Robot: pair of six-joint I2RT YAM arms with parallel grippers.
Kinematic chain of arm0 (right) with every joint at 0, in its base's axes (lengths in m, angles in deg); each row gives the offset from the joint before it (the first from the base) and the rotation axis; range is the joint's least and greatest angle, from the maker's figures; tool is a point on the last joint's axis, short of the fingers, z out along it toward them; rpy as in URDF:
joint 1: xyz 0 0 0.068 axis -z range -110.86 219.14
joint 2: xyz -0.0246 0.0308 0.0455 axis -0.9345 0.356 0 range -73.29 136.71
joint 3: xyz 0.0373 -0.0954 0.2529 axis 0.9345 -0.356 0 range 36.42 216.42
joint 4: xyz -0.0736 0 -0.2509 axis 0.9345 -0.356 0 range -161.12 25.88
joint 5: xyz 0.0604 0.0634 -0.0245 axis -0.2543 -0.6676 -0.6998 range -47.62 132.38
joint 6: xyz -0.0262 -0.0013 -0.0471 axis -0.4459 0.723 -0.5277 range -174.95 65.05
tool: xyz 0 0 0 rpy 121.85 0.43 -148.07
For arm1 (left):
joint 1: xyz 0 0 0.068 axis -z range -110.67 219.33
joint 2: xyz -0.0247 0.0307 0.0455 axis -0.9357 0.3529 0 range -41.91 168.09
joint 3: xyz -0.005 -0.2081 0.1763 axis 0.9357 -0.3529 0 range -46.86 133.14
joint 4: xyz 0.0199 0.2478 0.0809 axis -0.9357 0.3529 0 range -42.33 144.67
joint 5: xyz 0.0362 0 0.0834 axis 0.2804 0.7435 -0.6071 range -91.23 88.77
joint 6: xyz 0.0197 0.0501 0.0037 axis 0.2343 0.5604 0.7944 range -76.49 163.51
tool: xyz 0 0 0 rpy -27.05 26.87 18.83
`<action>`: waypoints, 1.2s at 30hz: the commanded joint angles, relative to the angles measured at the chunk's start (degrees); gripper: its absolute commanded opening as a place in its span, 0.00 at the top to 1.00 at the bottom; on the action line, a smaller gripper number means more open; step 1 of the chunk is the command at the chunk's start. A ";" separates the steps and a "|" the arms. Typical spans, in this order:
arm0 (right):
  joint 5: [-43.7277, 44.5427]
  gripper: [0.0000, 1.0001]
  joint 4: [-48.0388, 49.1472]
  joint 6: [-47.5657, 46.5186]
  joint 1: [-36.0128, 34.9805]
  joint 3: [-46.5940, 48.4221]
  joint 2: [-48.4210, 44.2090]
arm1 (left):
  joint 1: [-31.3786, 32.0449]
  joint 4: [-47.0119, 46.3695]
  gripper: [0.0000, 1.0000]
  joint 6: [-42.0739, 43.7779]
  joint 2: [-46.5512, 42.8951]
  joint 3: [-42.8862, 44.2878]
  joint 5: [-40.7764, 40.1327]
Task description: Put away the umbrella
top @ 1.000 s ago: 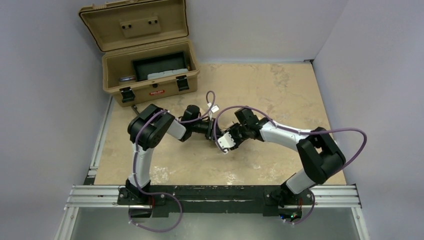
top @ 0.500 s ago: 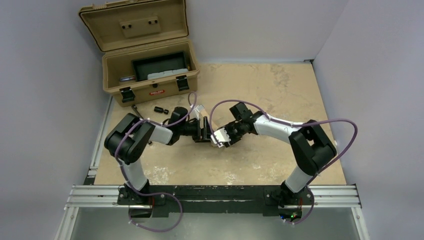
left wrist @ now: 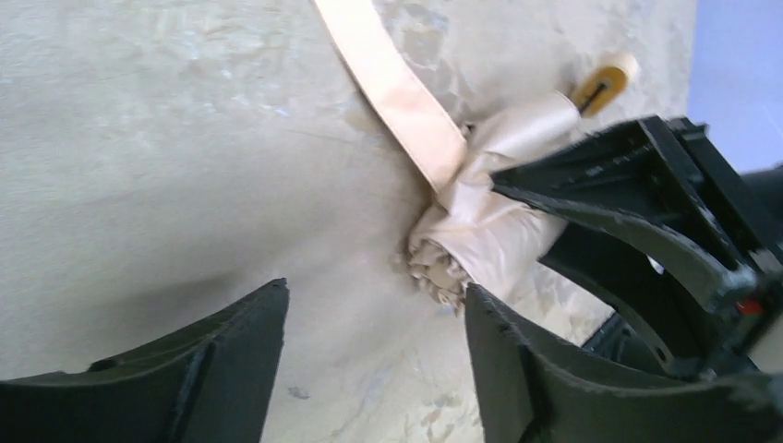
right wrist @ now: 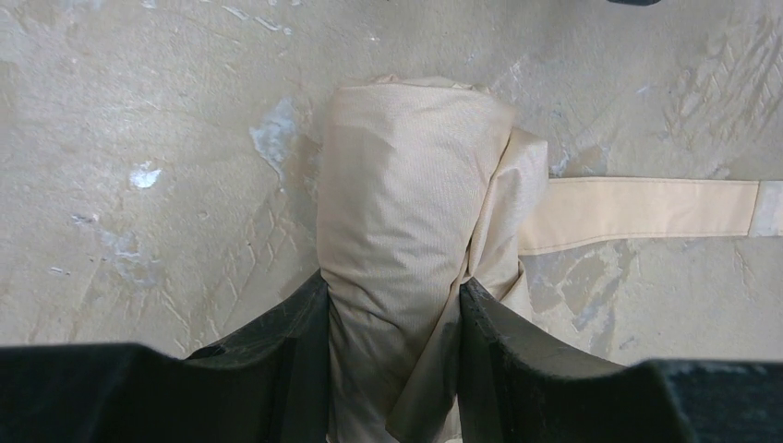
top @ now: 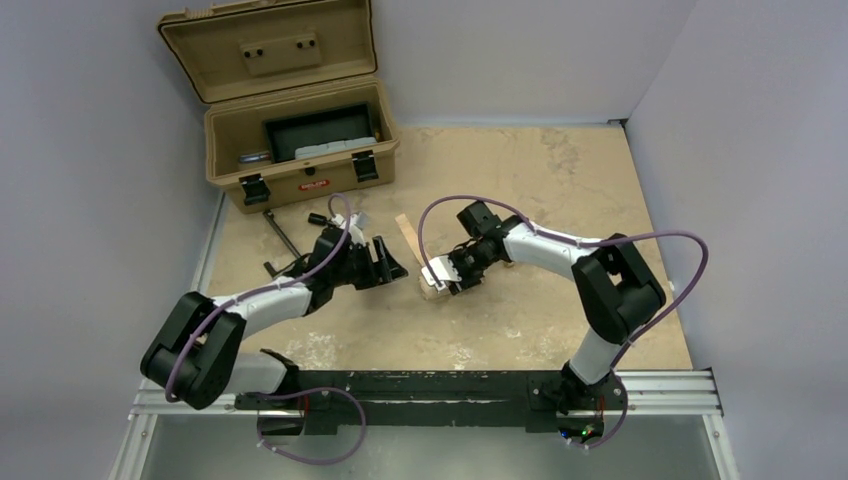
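Umbrella [right wrist: 406, 212] is rolled into a tight beige bundle, lying about mid-bench, slightly toward the near edge. Right gripper [right wrist: 392, 295] is clamped on it: both black fingers press into the fabric from either side, bundle sticking out past the fingertips. It looks to be down on the bench [top: 560, 180], but I can't tell for certain that it isn't lifted a hair.

Strap [right wrist: 646, 212] is loose and lies flat on the surface, running away from the bundle toward the far edge. Pale wooden handle [left wrist: 605, 78] shows at the bundle's far end in the left wrist view.

Left gripper [left wrist: 374, 323] is low over the bench just left of the bundle, jaws wide, only bare surface between them. The ragged end of the bundle sits just past one fingertip, not touching it.

Tan case [top: 300, 150] is at the far-left corner, lid up, black tray [top: 318, 130] inside. A few small dark tools [top: 283, 232] lie on the bench in front of the case, well apart from the umbrella.
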 commanded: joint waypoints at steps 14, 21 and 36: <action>0.41 0.94 -9.05 5.14 -3.67 -4.58 2.88 | 3.04 -5.92 0.54 -18.17 22.59 13.04 -5.52; 0.28 0.94 -8.52 5.60 -3.79 -4.42 2.42 | 5.91 3.12 0.56 -23.92 26.03 15.12 -11.47; 0.95 0.94 -7.52 6.87 -4.11 -4.76 1.39 | 8.18 4.14 0.45 -25.37 20.77 8.05 -11.96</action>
